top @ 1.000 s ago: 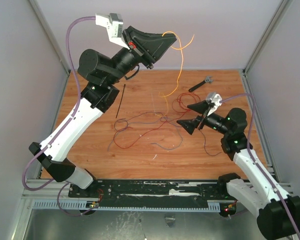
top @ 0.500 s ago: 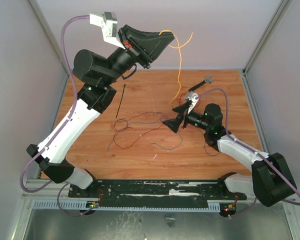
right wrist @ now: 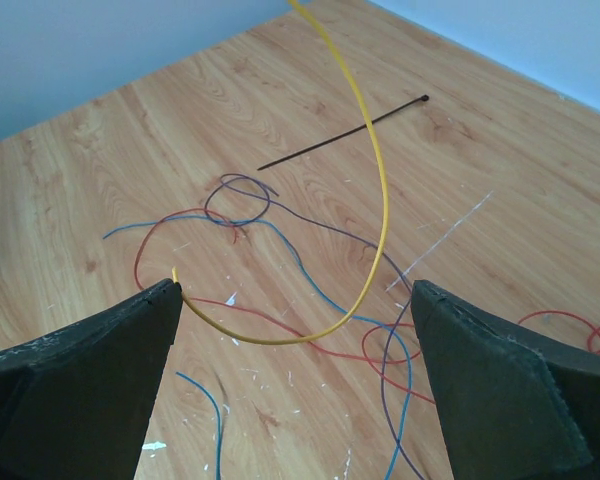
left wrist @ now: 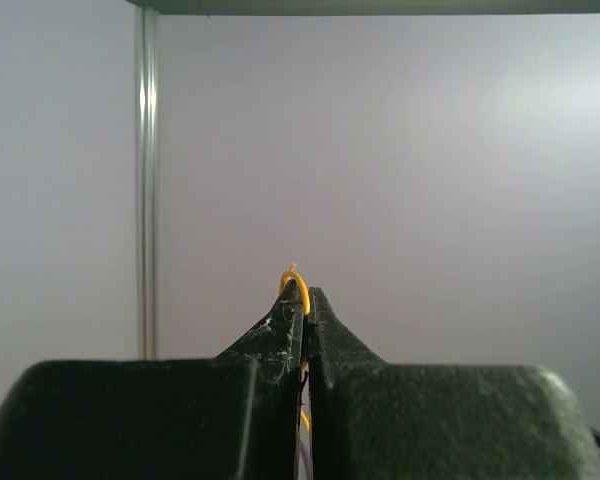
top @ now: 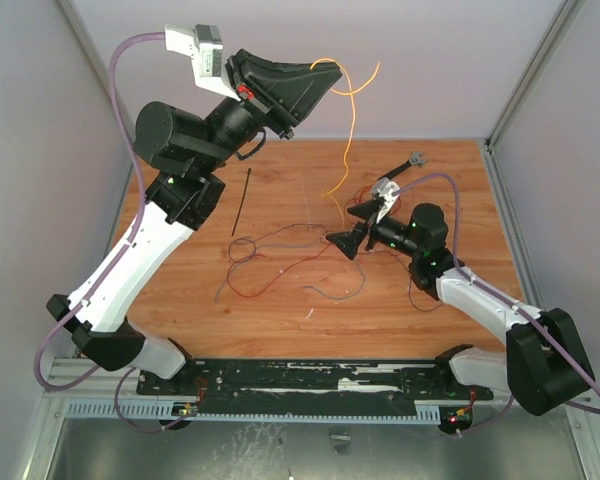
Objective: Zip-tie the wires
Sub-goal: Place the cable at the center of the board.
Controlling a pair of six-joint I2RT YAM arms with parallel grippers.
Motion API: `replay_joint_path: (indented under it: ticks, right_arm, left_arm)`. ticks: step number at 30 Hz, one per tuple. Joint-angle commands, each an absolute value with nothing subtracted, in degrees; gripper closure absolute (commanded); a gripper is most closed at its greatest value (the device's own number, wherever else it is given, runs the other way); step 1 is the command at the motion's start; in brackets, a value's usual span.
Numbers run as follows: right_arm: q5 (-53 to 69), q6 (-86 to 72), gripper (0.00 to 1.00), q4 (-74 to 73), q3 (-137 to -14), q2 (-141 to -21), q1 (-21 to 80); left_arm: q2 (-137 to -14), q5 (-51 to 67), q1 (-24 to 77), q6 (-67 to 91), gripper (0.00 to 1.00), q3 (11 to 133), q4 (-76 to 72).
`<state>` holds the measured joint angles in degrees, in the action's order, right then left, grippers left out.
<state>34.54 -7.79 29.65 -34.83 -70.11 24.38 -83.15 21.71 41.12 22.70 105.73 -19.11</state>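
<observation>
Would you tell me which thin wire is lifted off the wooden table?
The thin yellow wire: pinched in the shut left gripper, it hangs in the air, while the red, blue and dark wires lie flat.

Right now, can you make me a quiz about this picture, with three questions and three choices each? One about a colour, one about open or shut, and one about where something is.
1. What colour is the wire pinched in the left hand?
A) green B) yellow C) white

2. How is the right hand?
A) shut tight B) wide open C) out of sight

3. Where is the black zip tie?
A) in the left hand B) in the right hand C) flat on the table

Answers:
1 B, a yellow loop pokes out between its closed fingers.
2 B, its two fingers stand far apart.
3 C, it lies on the wood, away from both hands.
</observation>
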Motion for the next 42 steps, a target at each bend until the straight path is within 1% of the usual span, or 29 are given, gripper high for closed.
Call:
replay_joint_path:
  ticks: [1, 3, 6, 12, 23, 26, 28, 30, 33, 36, 38, 39, 42]
  right_arm:
    - [37.8, -7.4, 0.01, 29.1, -36.3, -67.0, 24.6]
    - [38.5, -7.2, 0.01, 28.1, -36.9, -65.7, 24.6]
    - [36.4, -6.0, 0.01, 25.7, -37.5, -64.0, 24.6]
    - [34.6, -6.2, 0.01, 25.8, -38.6, -63.0, 24.6]
    - [37.1, -6.3, 0.01, 26.2, -40.2, -72.9, 24.7]
    - [37.7, -7.2, 0.05, 27.6, -41.2, -76.3, 24.7]
    - [38.8, -7.6, 0.13, 27.5, -42.4, -77.6, 24.6]
    - [39.3, -7.4, 0.25, 26.0, -43.6, -77.7, 24.7]
    - [37.6, -6.0, 0.52, 22.7, -43.3, -75.6, 24.7]
    - [34.0, -4.4, 0.83, 19.1, -41.7, -71.9, 24.5]
    - [31.1, -4.0, 0.98, 16.0, -41.0, -69.3, 24.0]
    - [29.5, -3.9, 1.00, 14.3, -40.8, -68.1, 23.6]
    - [23.9, -4.2, 1.00, 8.9, -40.6, -64.1, 21.5]
  left_arm:
    - [-81.8, 21.7, 41.7, 21.6, 1.00, 105.5, -18.8]
    - [-82.0, 21.7, 41.7, 21.6, 1.00, 105.5, -18.8]
    - [-82.2, 21.8, 41.7, 21.7, 1.00, 105.5, -18.9]
    - [-82.1, 21.6, 41.7, 21.8, 1.00, 105.0, -18.9]
    - [-81.8, 21.8, 41.7, 22.2, 1.00, 104.3, -19.3]
    - [-81.5, 21.9, 41.8, 22.2, 1.00, 104.1, -19.3]
    - [-81.4, 21.8, 41.7, 21.8, 1.00, 104.0, -19.0]
    - [-81.0, 21.4, 41.7, 21.1, 1.00, 103.9, -18.5]
    - [-80.0, 19.8, 41.8, 18.6, 1.00, 103.5, -16.8]
    - [-77.8, 15.3, 41.8, 14.2, 1.00, 102.8, -12.7]
    - [-76.3, 10.3, 41.7, 10.8, 1.00, 102.2, -8.9]
    - [-75.5, 7.6, 41.7, 9.1, 1.00, 101.9, -6.7]
    - [-73.3, -0.6, 41.3, 4.5, 1.00, 100.3, -0.5]
